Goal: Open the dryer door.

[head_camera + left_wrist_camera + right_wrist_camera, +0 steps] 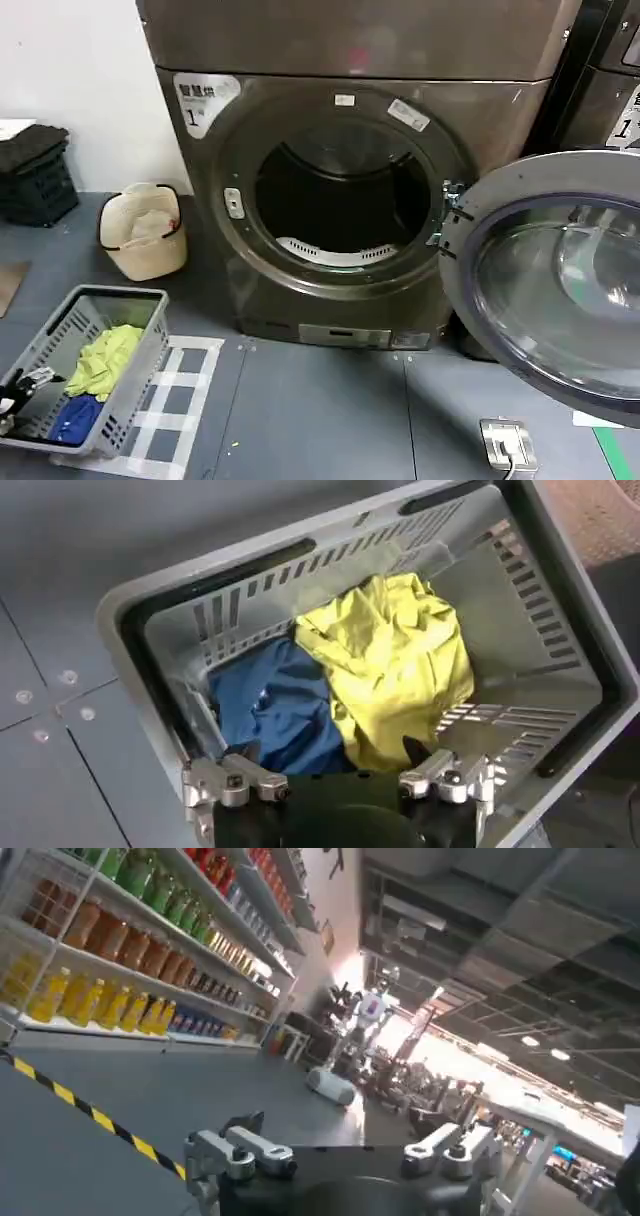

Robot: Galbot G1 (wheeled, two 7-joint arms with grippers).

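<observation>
Lower left of head view: left gripper [14, 392] hanging at near end of grey laundry basket [150, 345], fingers spread wide, nothing between them; yellow cloth [105, 358] and blue cloth [72, 420] inside. Cream bucket [145, 235] behind, against the wall. Centre: dryer [350, 150] with drum mouth exposed. Right side: dryer door [560, 270] swung fully open, hinged at drum's right edge, grey inner face and clear bowl toward camera. Right gripper [345, 1153] in its wrist view spread wide, empty, aimed down the open room, store shelves [120, 938] off to the left.
</observation>
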